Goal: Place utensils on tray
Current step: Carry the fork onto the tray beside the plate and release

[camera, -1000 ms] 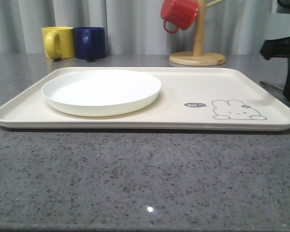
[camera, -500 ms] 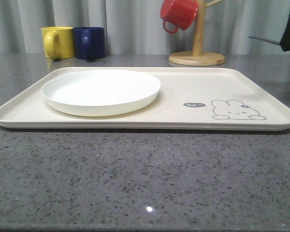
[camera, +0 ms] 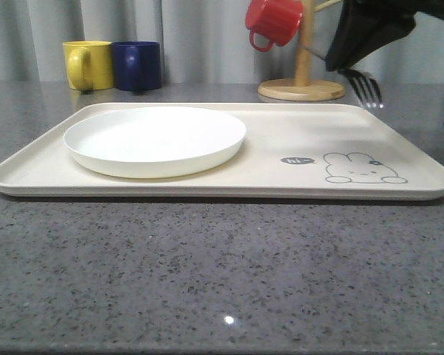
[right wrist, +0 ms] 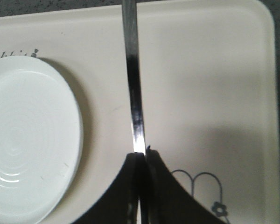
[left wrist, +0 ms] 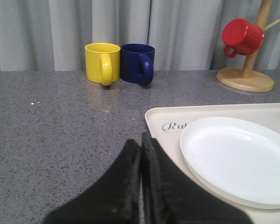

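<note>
Above the tray's [camera: 281, 126] far right part, I am carrying the fork [camera: 366, 89] in my right gripper [right wrist: 141, 156], jaws clenched on the handle. In the front view the tines are hanging past my fingers, pointing down and toward the right rim, clear of the tray floor. From my right wrist the handle [right wrist: 133, 70] is running straight away from the fingertips, over the bare cream strip between the plate [right wrist: 32, 140] and the rabbit drawing [right wrist: 200, 186].

That strip is where I am judging the fork should lie. To do it well I am thinking of lowering gently, keeping the handle level so the tines and the handle end meet the tray together instead of one end striking and skidding. The metal is slim and slick on a smooth tray, so a drop from height would likely bounce or slide it toward the plate. I would keep it well apart from the plate edge and inside the low rim, and only loosen the jaws once it is resting. Space beside it should be left free for the other utensils.

My left gripper [left wrist: 141, 186] is hanging over the table [left wrist: 60, 116] beside the tray's near left corner, its fingers pressed together on nothing, with the yellow mug [left wrist: 102, 63] and blue mug [left wrist: 137, 63] beyond it.
</note>
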{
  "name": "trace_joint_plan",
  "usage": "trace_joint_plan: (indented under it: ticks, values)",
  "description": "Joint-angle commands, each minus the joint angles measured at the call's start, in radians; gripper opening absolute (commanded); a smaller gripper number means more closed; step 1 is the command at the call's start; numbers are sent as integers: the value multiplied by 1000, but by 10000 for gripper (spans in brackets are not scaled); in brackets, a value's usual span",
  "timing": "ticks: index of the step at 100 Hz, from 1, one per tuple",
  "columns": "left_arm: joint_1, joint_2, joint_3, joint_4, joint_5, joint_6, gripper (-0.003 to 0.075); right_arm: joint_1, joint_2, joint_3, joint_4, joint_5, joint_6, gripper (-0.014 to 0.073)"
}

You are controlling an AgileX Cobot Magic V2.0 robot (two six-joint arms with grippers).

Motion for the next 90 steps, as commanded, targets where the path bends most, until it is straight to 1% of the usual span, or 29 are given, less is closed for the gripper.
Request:
trace_joint_plan:
  ticks: [1,23,35,62,90]
  values:
    - [-7,3,-29,-4,-85,-3,-18,27,-6,-34,-37,-79,59,-48]
    - [-7,3,-29,-4,-85,-3,-18,99,64,-34,-147,-115,224,-48]
    - [-7,3,-29,-4,-85,-3,-18,123,93,-33,-183,-132,283,-48]
    - [-7,3,-29,-4,-85,-3,-18,150,120,-15,-190,-205,329,-48]
    - [-7,3,-29,-4,-85,-3,-18,150,166,-14,-190,-202,332,-48]
